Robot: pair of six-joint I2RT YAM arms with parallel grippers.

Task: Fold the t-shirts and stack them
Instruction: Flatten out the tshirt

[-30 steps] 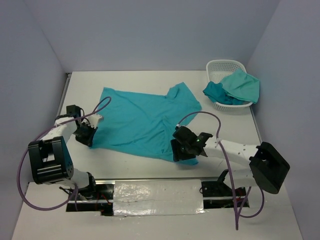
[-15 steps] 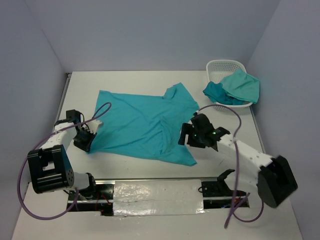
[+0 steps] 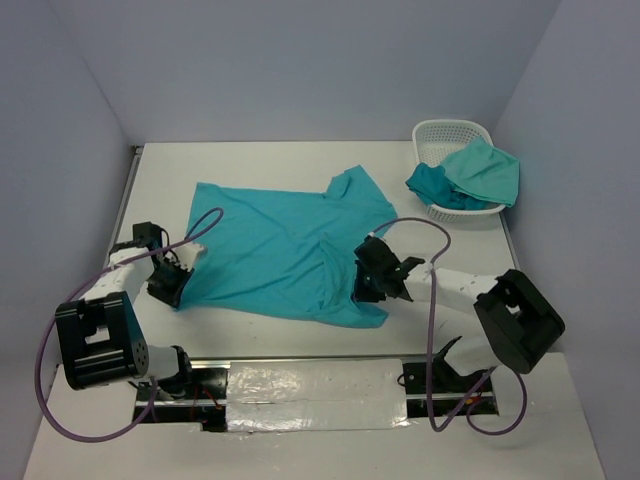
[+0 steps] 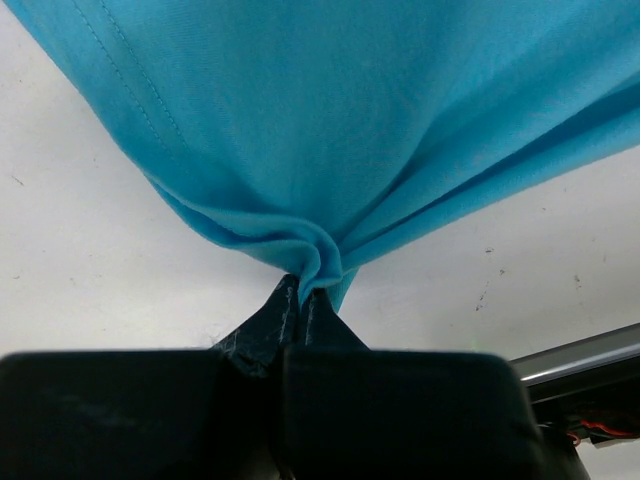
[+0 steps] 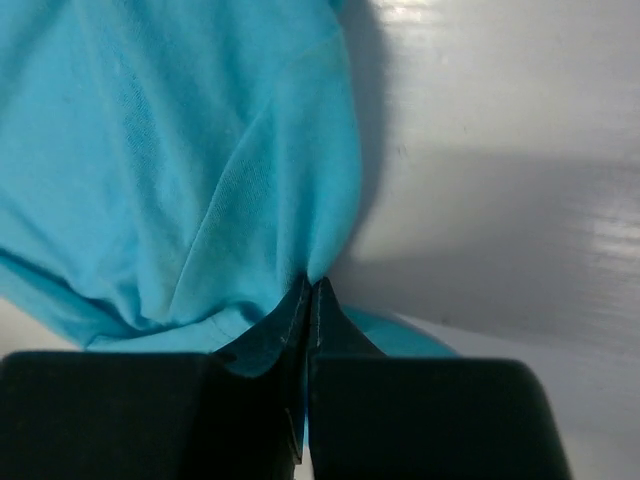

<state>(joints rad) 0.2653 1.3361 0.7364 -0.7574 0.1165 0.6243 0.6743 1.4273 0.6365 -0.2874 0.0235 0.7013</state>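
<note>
A turquoise t-shirt (image 3: 285, 245) lies spread on the white table, collar end toward the right. My left gripper (image 3: 168, 285) is shut on the shirt's near-left corner; in the left wrist view the cloth (image 4: 330, 150) bunches into the closed tips of that gripper (image 4: 303, 292). My right gripper (image 3: 366, 287) is shut on the shirt's near-right edge, and the right wrist view shows the fabric (image 5: 180, 170) pinched at the tips of this gripper (image 5: 310, 287). Two more t-shirts, a darker teal one (image 3: 432, 185) and a greener one (image 3: 487, 168), hang out of the basket.
The white lattice basket (image 3: 447, 135) stands at the back right near the wall. A metal rail and foil tape (image 3: 300, 385) run along the table's near edge between the arm bases. Purple cables (image 3: 425, 230) loop above both arms.
The right gripper was already open, moved a little and closed on the shirt's near-right edge. The left gripper pulled its corner slightly toward the table's near edge and has kept its hold.
</note>
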